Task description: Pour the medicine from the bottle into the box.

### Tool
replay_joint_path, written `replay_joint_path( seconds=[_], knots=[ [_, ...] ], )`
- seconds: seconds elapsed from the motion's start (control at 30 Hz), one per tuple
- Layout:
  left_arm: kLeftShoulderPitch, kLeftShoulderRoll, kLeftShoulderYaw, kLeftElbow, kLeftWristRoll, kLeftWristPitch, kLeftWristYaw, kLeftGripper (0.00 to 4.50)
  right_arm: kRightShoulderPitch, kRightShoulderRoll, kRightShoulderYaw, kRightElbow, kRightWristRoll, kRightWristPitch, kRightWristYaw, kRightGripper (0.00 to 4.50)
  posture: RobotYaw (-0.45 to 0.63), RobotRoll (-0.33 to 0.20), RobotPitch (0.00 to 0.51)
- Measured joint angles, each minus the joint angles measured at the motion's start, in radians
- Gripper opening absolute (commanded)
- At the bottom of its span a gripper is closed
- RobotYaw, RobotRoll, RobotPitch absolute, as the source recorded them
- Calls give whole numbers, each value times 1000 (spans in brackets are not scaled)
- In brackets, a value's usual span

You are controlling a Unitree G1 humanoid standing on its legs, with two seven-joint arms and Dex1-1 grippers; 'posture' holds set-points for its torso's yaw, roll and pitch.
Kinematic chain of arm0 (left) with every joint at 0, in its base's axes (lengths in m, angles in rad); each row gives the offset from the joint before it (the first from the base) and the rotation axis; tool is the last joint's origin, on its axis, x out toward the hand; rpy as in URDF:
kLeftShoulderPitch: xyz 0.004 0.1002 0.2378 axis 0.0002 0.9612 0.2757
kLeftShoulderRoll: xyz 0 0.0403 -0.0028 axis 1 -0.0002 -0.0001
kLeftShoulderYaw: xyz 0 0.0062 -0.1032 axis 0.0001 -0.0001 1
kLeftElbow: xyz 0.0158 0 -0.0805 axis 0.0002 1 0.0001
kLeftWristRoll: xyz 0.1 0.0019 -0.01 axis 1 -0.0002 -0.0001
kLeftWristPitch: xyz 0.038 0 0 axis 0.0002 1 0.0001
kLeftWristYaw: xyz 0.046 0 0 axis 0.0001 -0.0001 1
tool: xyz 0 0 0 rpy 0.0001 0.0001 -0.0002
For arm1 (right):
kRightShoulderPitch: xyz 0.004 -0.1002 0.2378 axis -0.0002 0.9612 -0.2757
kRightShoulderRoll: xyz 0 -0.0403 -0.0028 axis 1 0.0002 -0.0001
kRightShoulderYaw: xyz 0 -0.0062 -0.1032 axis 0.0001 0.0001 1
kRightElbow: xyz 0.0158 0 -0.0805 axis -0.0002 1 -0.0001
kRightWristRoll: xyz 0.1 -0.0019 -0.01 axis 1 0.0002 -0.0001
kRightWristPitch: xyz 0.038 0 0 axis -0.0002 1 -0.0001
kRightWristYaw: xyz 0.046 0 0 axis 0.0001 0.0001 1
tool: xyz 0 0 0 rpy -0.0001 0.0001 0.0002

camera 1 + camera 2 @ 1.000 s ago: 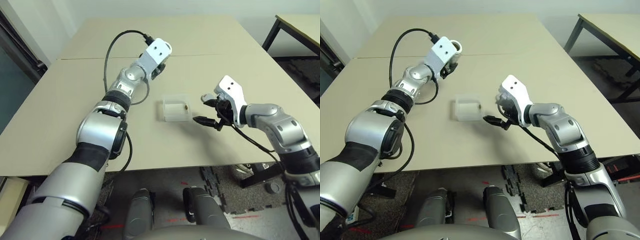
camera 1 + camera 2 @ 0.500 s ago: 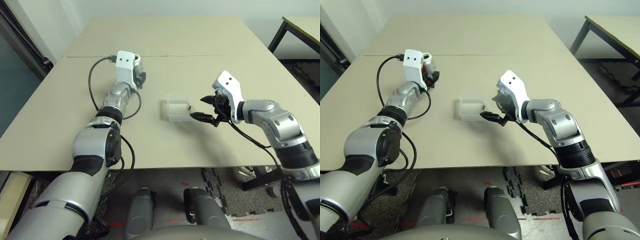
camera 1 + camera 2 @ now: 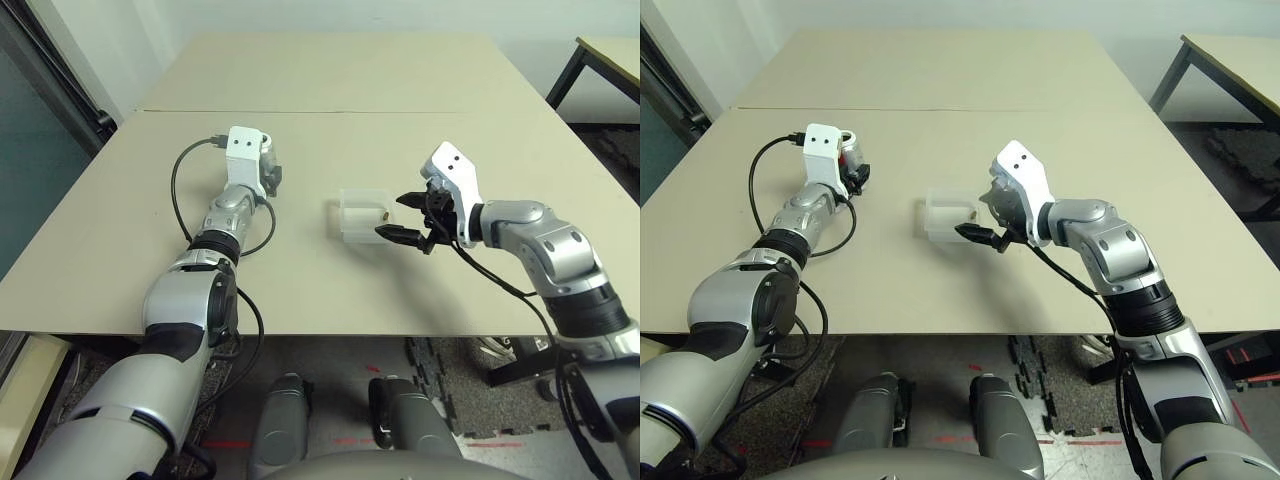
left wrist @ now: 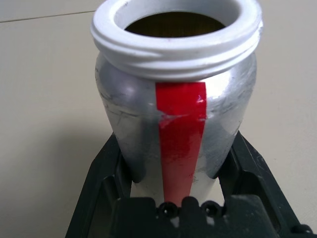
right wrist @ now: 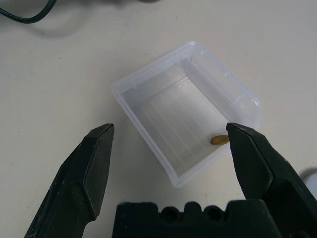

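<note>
One pill (image 5: 219,140) lies in the box (image 5: 184,112) before my wide-open right gripper (image 3: 402,217) (left gripper (image 4: 176,198) clamps the bottle (image 4: 177,99)).

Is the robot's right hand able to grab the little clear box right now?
Probably yes. The right gripper is open, its fingers spread just short of the box, with nothing between them. The left gripper holds the bottle off to the side.
</note>
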Motion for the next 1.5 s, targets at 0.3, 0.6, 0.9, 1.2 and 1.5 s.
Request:
replay_joint_path(
  seconds=[0.3, 0.6, 0.9, 1.2, 1.5],
  knots=[
    [14, -1, -3, 0, -1, 15, -13, 2538, 0, 3, 0, 0, 0, 2, -12, 4500, 12, 0, 83],
    [19, -1, -3, -6, -1, 15, -14, 2538, 0, 3, 0, 0, 2, 4, -15, 4500, 11, 0, 88],
    [27, -2, -12, -17, -1, 14, -17, 2538, 0, 4, 0, 0, 5, 12, -17, 4500, 16, 0, 98],
    [32, -1, -16, -25, -1, 20, -17, 3611, 0, 13, 0, 0, 5, 12, -17, 4500, 18, 0, 99],
    [46, 2, -19, -25, -1, 30, -17, 4453, 1, 17, 0, -1, 5, 12, -17, 4500, 20, 0, 97]
  ],
)
